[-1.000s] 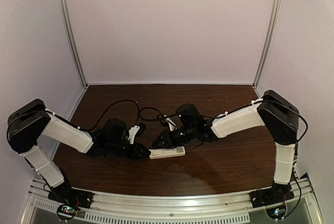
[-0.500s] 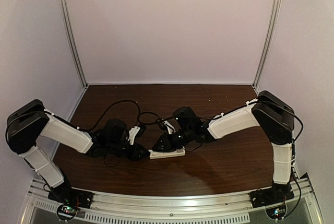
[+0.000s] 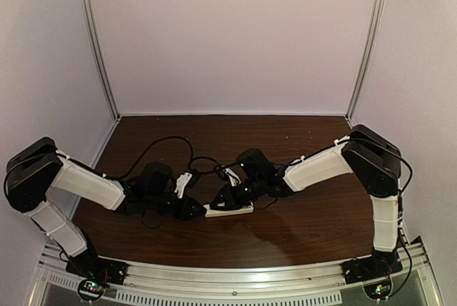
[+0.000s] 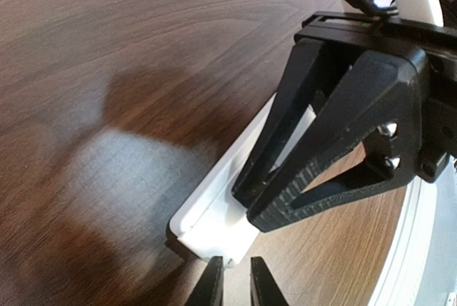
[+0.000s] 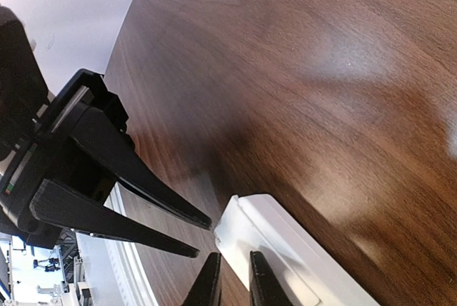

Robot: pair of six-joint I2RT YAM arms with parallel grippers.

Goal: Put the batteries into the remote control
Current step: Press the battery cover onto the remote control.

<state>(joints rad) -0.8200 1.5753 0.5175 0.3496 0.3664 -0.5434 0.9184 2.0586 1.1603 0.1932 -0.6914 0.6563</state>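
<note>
The white remote control [image 3: 239, 210] lies flat on the brown table between my two arms. Its left end shows a raised rim [image 4: 214, 213]. My left gripper [image 3: 198, 211] sits low at that end. Its jaws [image 4: 235, 286] stand a narrow slit apart, and only wood shows between them. From the right, my right gripper [image 3: 218, 202] reaches down onto the same end of the remote control [image 5: 300, 263]. Its tips [image 4: 250, 206] rest on the white surface, also a narrow slit apart [image 5: 234, 286]. The left gripper's tips [image 5: 200, 238] almost touch the remote's corner. The batteries are out of view.
Black cables [image 3: 171, 145] loop over the table behind the grippers. A metal rail [image 3: 235, 277] runs along the near edge. White walls close in the back and both sides. Bare wood [image 3: 307, 227] lies right of the remote.
My right arm has shifted a little to the left, bringing its gripper closer over the remote's left end. The left gripper and the remote have hardly moved.
</note>
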